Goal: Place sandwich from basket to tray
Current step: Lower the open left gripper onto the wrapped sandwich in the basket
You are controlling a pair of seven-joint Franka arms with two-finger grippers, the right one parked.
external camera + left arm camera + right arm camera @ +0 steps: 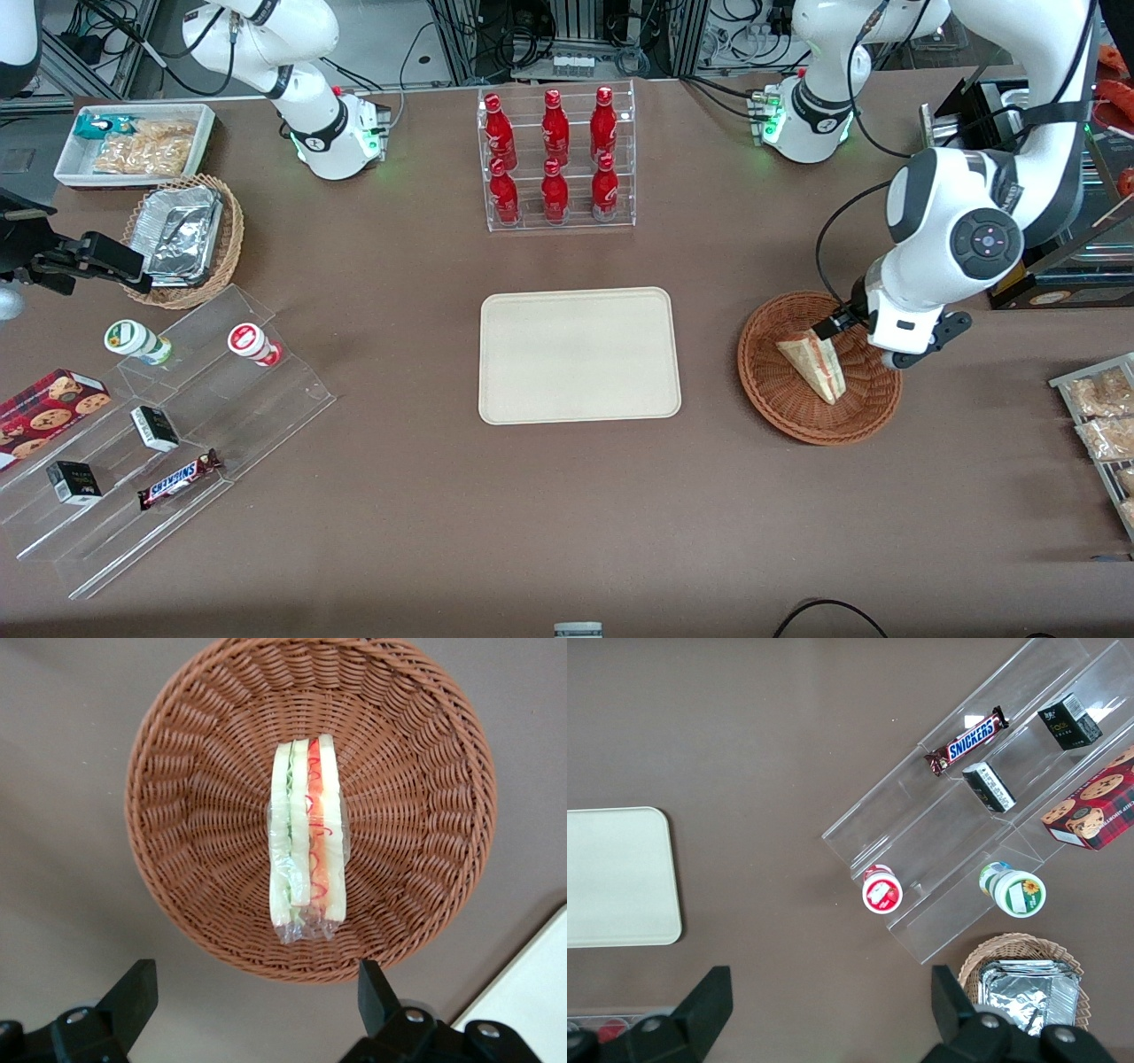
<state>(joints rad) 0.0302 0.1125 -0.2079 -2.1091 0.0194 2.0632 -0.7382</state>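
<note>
We find the sandwich (815, 362) lying in the basket (780, 399) at the right of the front view, its wedge running from a blunt end near the basket's middle to a point aimed at the lower right of that frame. The gripper (858, 330) hangs over the basket's upper right edge, beside the sandwich's upper end and apart from it.

In the wrist view the sandwich (306, 843) shows its cut edge, cream bread with red and green layers, wrapped in clear film that bunches at the end nearest the fingers (376, 990). Its long axis points straight toward the camera's mount, between the two fingers, which stand spread wide with nothing between them. So we judge that the jaws would close across the narrow width of the wedge, not along its length, once the hand drops forward over it.

The tray (580, 306) lies bare at the centre of the front view, well apart from the basket.

The wrist housing hides the fingertips in the front view, and we cannot tell how high they hang over the wicker.
</note>
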